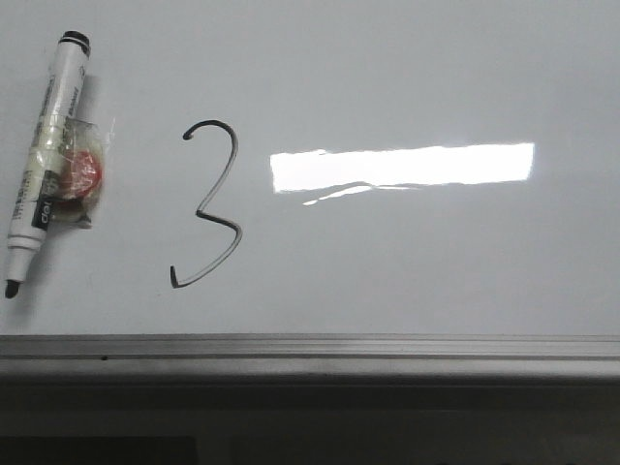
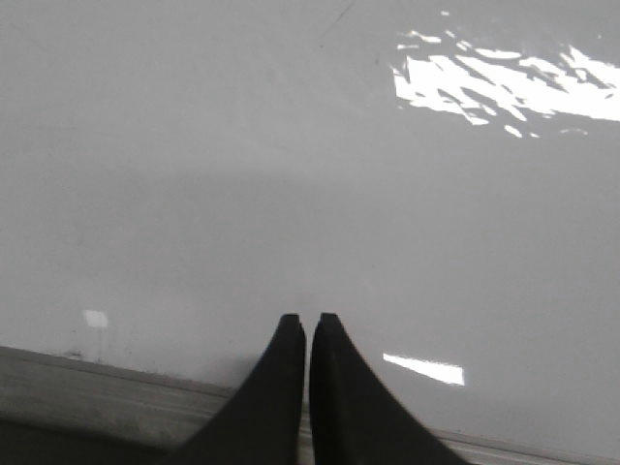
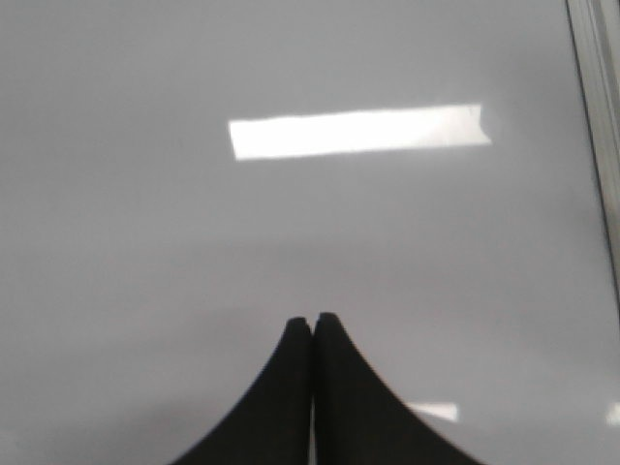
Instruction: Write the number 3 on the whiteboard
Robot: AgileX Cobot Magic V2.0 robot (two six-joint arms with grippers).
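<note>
Glossy whiteboard (image 1: 407, 68), number 3 (image 1: 208, 205) drawn, marker (image 1: 44, 160) beside, left fingers (image 2: 291, 334) and right fingers (image 3: 298, 334) pressed together, empty

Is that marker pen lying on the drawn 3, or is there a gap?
Apart. The front view shows the marker lying left of the number 3, with bare whiteboard plainly between them.
</note>
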